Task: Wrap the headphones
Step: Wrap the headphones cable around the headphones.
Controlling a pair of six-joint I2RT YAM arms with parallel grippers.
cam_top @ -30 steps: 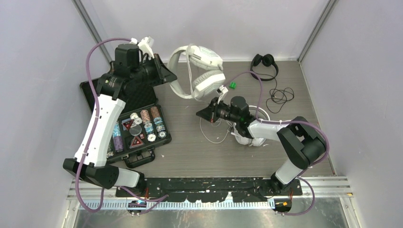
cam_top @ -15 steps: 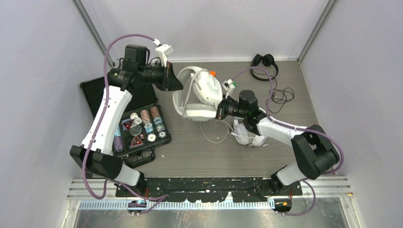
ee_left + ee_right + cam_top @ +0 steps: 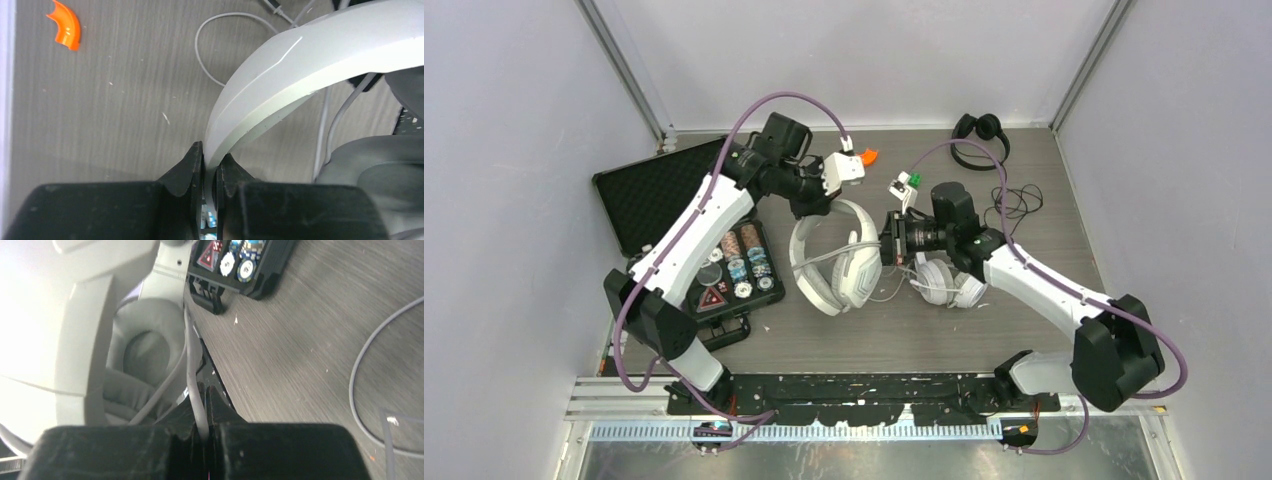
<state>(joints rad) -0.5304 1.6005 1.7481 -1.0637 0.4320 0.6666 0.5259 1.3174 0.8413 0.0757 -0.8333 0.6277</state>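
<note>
My left gripper [image 3: 816, 208] is shut on the headband [image 3: 300, 65] of a large white headset [image 3: 854, 270], which hangs low over the middle of the table. In the left wrist view the jaws [image 3: 210, 161] pinch the band's edge. Just right of that headset, my right gripper [image 3: 889, 240] is shut on its white cable [image 3: 192, 350], which runs up past a grey ear cushion [image 3: 145, 347]. A second white headset [image 3: 946, 288] lies partly under my right arm. The small black headset [image 3: 980, 128] rests at the back right, its black cable [image 3: 1014, 203] loose beside it.
An open black case [image 3: 654, 185] holding poker chips [image 3: 739, 262] lies on the left. A small orange piece [image 3: 869, 156] and a green piece [image 3: 914, 180] sit near the back. Loose white cable [image 3: 874, 292] loops across the wood tabletop [image 3: 884, 335].
My left arm has swung the white headset from the back of the table down toward the middle. My right gripper has shifted slightly right, still shut on the cable.
</note>
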